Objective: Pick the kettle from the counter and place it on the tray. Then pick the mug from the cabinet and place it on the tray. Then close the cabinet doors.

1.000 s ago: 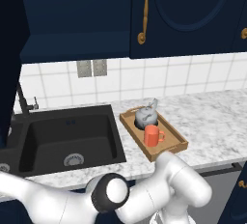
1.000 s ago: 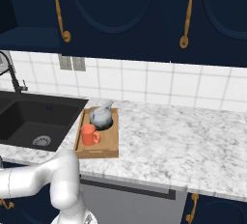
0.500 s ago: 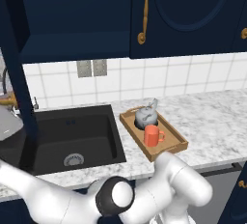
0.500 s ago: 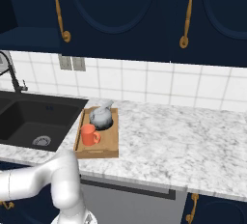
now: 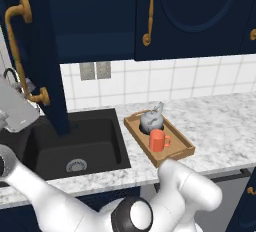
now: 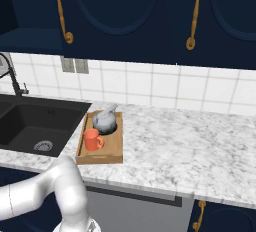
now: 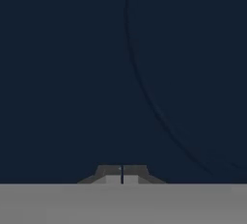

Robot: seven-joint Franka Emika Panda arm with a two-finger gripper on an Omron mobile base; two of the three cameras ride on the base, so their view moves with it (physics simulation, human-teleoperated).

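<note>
The grey kettle (image 5: 150,121) (image 6: 106,120) and the orange-red mug (image 5: 158,140) (image 6: 91,139) both stand on the wooden tray (image 5: 182,148) (image 6: 112,152), which rests on the counter (image 5: 220,126) (image 6: 190,141) right of the sink. One navy cabinet door (image 5: 47,66) stands partly open at the left, its brass handle (image 5: 17,51) facing me. My gripper (image 7: 121,175) is shut with nothing in it, its tips close against a navy arched panel. In the left base view the hand (image 5: 17,110) sits low beside that door's handle.
A black sink (image 5: 75,146) (image 6: 30,126) with a faucet (image 6: 12,78) lies left of the tray. The cabinet's dark recess (image 5: 95,16) shows beside the open door. Other doors (image 5: 200,11) (image 6: 125,11) are closed. A wall outlet (image 5: 95,70) sits on the tiles.
The open door has swung rightward, farther into the left base view, toward the cabinet front. My hand has followed it in from the left edge. Tray, kettle and mug are unmoved.
</note>
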